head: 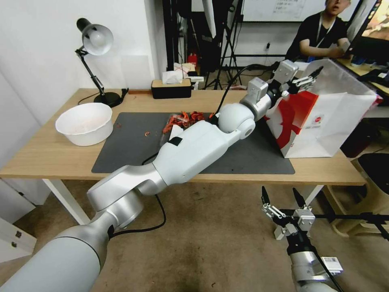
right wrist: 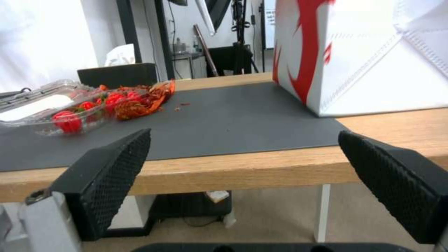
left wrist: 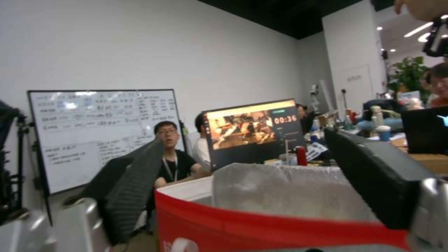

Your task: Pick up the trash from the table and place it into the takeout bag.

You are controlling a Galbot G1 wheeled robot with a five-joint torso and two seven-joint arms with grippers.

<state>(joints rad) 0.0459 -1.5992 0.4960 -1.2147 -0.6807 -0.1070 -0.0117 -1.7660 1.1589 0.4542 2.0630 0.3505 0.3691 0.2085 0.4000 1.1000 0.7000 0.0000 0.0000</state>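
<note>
We reach our left arm across the surface (head: 48, 156) so that the left gripper (head: 304, 81) sits at the open top of the takeout bag (head: 324, 121), its fingers spread apart with nothing between them. From the left wrist view, the bag's red rim (left wrist: 280, 227) runs just below the two dark fingers (left wrist: 133, 189), and a crinkled white inner panel rises behind it. The bag stands upright at the right end of the surface, one corner resting on the dark grey mat (head: 133, 146).

Our right gripper (head: 283, 202) hangs in front of the surface's near edge, at about tabletop height, fingers pointing up and held wide apart, empty.

The trash left on the mat is a pile of small red-orange food litter (head: 184, 119), partly hidden behind our left arm. From the right wrist view we see that litter (right wrist: 140, 101) lying beside and in a clear plastic tray (right wrist: 42, 108) holding red pieces. A few loose crumbs (head: 146, 133) lie on the mat nearby.

A white bowl (head: 85, 123) sits at the left end of the surface, just off the mat. A desk lamp (head: 95, 44) and a dark tissue box (head: 171, 88) stand along the far edge.
</note>
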